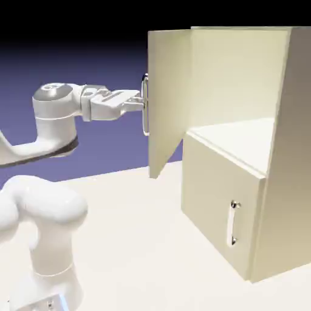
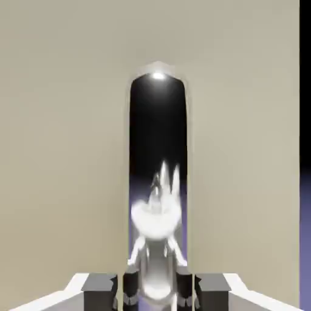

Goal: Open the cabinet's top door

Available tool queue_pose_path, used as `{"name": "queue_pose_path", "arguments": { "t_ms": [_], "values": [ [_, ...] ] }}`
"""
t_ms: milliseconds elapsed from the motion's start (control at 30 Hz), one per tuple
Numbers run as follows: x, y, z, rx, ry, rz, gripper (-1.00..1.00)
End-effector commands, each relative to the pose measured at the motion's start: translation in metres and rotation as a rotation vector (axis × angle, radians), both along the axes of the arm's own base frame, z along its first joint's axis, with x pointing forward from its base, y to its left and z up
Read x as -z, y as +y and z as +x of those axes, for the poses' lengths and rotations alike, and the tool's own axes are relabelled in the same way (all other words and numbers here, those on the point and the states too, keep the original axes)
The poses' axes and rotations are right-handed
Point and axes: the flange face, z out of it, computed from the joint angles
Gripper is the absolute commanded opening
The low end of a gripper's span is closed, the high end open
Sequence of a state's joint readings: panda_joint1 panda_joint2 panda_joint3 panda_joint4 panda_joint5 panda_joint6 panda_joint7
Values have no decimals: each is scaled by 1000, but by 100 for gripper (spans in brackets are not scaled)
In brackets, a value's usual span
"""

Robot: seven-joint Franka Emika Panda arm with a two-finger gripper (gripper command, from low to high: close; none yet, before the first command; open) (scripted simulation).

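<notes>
Gripper (image 2: 157,294) closed w/ handle (image 2: 158,121) btwn its tips. Top door (image 1: 165,100) swung well out from cabinet (image 1: 294,152), near exterior view's middle; upper compartment shows. Opening looks mostly done, maybe complete; at most a bit more swing + release left. Lower door (image 1: 212,194) shut. Handle: mirror-shiny metal, long rounded bar; door: flat, smooth, matte beige slab; cabinet boxy.
</notes>
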State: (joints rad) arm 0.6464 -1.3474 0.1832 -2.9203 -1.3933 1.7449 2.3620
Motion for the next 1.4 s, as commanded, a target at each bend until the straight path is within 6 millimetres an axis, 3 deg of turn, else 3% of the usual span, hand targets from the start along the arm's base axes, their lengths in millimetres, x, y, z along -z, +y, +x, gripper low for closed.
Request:
{"name": "queue_pose_path", "arguments": {
  "t_ms": [0,267,600,867,1367],
  "values": [
    [0,7,-4,19,0,0,-100],
    [0,70,-30,188,0,0,-100],
    [0,170,-49,435,0,0,-100],
    [0,236,-48,595,0,0,-100],
    [0,323,-29,811,0,0,-100]
  ]
}}
